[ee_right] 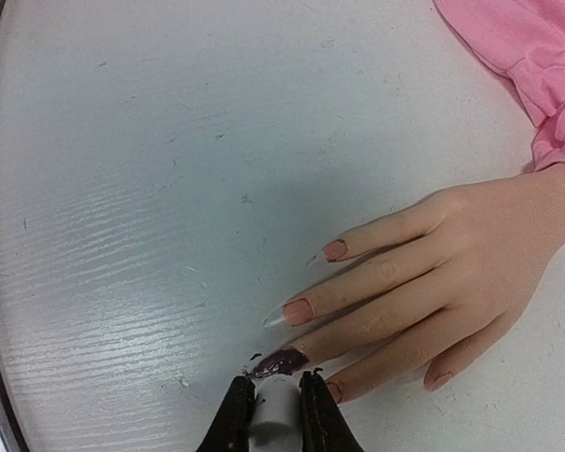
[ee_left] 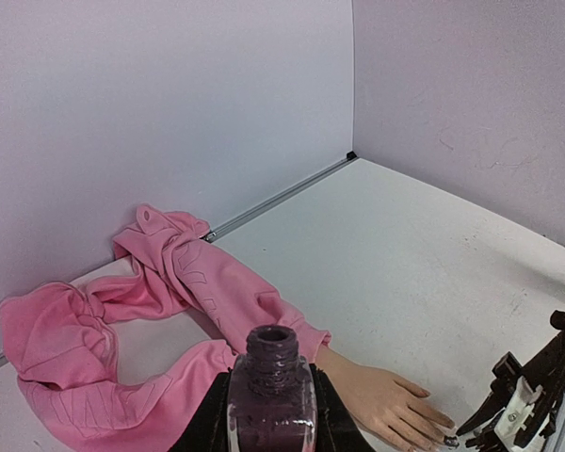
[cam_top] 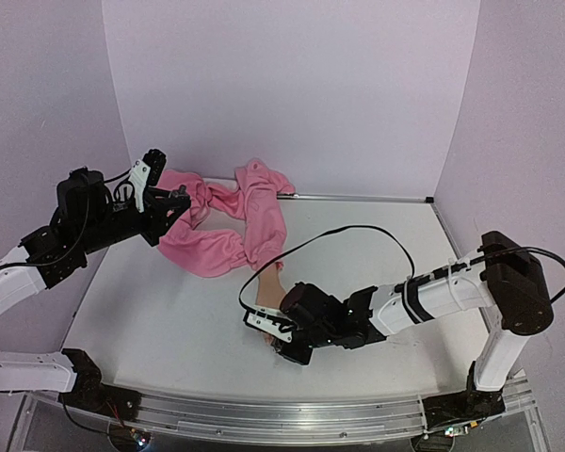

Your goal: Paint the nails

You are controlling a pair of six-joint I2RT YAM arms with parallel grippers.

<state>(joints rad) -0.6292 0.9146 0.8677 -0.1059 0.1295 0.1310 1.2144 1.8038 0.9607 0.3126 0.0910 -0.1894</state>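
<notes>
The beige mannequin hand [ee_right: 452, 282] lies flat on the white table, its pink sleeve [cam_top: 264, 221] running to the back. One nail [ee_right: 281, 362] is painted dark purple; the other nails [ee_right: 298, 311] are skin-toned. My right gripper [ee_right: 275, 395] is shut on the white brush handle [ee_right: 275, 419], its tip at the dark nail; in the top view it [cam_top: 281, 337] covers the fingertips. My left gripper [ee_left: 271, 414] is shut on an open purple polish bottle [ee_left: 271, 391], held up at the back left [cam_top: 169, 200]. The hand also shows in the left wrist view [ee_left: 386, 405].
The pink garment [cam_top: 207, 231] lies bunched along the back wall. A black cable [cam_top: 358, 231] loops over the table behind the right arm. Small dark paint flecks [ee_right: 254, 358] mark the table by the painted nail. Lilac walls close the back and sides.
</notes>
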